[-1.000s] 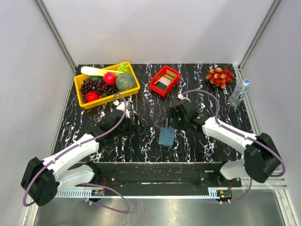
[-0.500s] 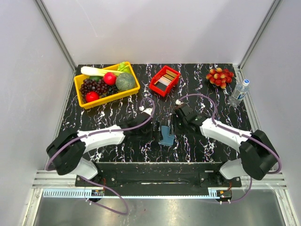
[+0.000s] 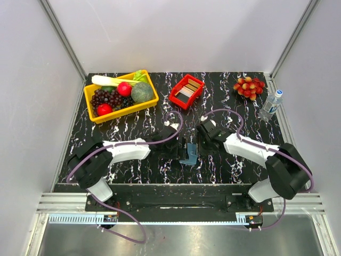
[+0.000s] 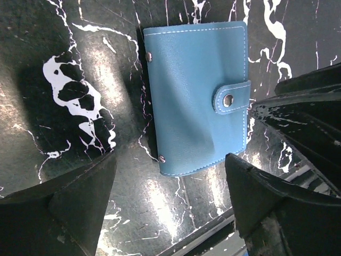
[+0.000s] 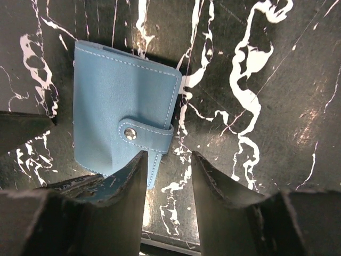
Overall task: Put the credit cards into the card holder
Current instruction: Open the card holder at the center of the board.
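Your card holder lies shut, its flap snapped, on the bench between the two arms. Your left fingers stand wide apart, straddling one end of it and holding nothing. Your right fingers are drawn about halfway together at its flap-side edge, but you cannot tell whether they pinch it. The credit cards sit in the red tray, well apart from the holder towards the far side.

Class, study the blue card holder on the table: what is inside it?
The card holder is folded shut, its flap snapped down, so only the blue outer cover shows. Its pockets, and whatever they hold, are covered and cannot be seen.
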{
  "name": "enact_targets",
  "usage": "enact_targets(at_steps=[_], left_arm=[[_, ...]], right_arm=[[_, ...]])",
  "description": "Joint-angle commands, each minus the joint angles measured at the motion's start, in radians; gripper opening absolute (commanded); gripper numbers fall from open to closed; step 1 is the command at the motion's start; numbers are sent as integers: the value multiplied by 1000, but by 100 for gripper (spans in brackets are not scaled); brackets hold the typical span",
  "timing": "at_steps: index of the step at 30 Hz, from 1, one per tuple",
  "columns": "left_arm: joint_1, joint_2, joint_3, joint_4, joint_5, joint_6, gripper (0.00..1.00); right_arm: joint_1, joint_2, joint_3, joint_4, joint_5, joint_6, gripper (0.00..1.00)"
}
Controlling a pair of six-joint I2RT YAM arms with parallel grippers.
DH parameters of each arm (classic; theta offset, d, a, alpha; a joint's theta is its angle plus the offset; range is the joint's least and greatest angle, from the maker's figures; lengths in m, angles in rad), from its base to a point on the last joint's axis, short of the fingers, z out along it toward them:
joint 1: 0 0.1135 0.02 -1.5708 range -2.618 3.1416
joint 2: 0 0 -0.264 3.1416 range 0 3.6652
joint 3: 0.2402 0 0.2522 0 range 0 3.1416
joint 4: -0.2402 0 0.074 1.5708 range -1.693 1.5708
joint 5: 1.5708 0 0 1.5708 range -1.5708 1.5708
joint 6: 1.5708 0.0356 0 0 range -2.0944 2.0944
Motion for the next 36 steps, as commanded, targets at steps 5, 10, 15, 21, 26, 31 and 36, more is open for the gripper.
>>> enact_targets(at_steps=[5,10,15,21,26,31,36], left_arm=[[-2,76,85,-115,-104,78,74],[-2,127,125,-188,-143,146,58],[0,145,141,-224,-169,183,48],[66,151,145,-218,-88,316,43],[92,145,145,-220,-7,408,41],[99,158,152,-214,41,450,42],[107,161,156,-211,58,468,42]], right_arm=[[-2,-92,-46,119,-42,-204,53],[-2,-147,-96,252,-98,-352,68],[-2,-154,-146,372,-142,-423,64],[-2,-92,-196,519,-258,-497,59],[-2,-110,-274,653,-284,-589,55],[-2,-94,-310,745,-266,-641,55],[-2,6,-270,765,-284,-670,55]])
